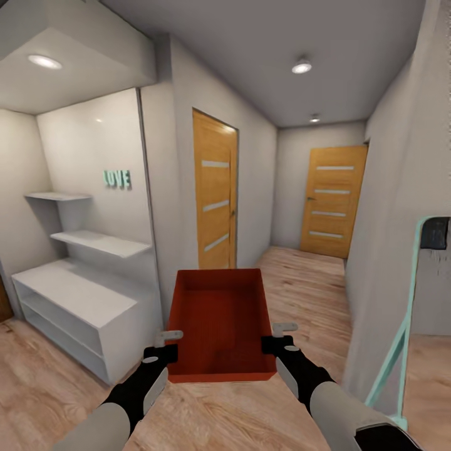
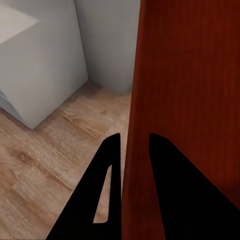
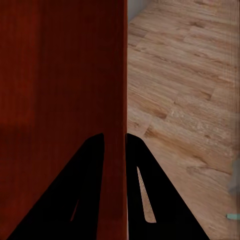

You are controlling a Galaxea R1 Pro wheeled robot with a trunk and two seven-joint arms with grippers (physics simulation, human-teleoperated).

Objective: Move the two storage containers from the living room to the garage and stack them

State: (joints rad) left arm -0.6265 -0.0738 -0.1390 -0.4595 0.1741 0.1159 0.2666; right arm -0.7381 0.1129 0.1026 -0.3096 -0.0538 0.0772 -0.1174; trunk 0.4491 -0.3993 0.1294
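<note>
An orange-red open-top storage container (image 1: 220, 322) hangs in front of me above the light wood-plank floor, carried between both arms. My left gripper (image 1: 170, 341) is shut on its left wall, and in the left wrist view the wall (image 2: 185, 100) runs between the two black fingers (image 2: 107, 165). On the opposite side my right gripper (image 1: 280, 335) is shut on the right wall, which shows pinched between the fingers (image 3: 95, 155) of that hand as a red wall (image 3: 65, 75). The container looks empty inside.
I am in a hallway. A white shelf unit (image 1: 75, 300) with wall shelves stands at the left. A wooden door (image 1: 215, 197) is ahead on the left, another door (image 1: 332, 200) at the corridor's end. A teal-framed leaning mirror (image 1: 407, 326) stands at the right.
</note>
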